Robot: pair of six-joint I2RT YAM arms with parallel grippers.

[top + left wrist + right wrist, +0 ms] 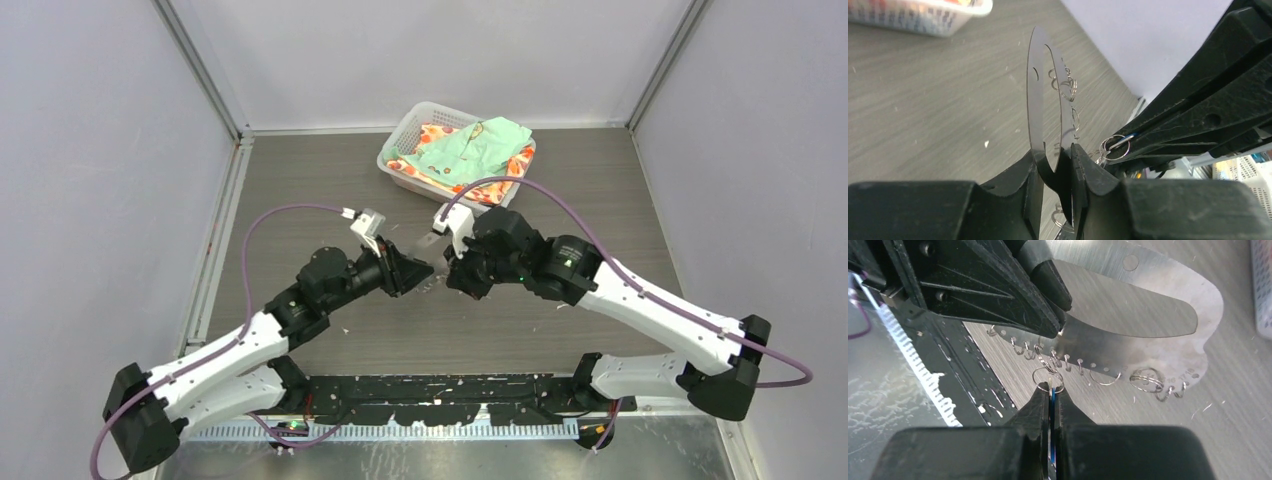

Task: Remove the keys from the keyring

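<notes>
The keyring (pixel 1148 305) is a thin silvery oval plate with an oval cutout and a row of small wire rings (pixel 1145 379) along one edge. My left gripper (pixel 1054 157) is part open around the plate's rim, above the table; the plate (pixel 1035 100) stands up between its fingers. My right gripper (pixel 1050 389) is shut on the blue-headed key (pixel 1052 407), which hangs on a split ring (pixel 1048 376) at the plate's ringed edge. The key (pixel 1122 141) also shows in the left wrist view. From above, the two grippers (pixel 410 270) (pixel 455 272) meet tip to tip.
A white mesh basket (pixel 400 160) with green and orange cloths stands at the back centre. Its wall shows in the left wrist view (pixel 923 17). The black rail (pixel 440 390) runs along the near edge. Pale specks of debris lie on the wood.
</notes>
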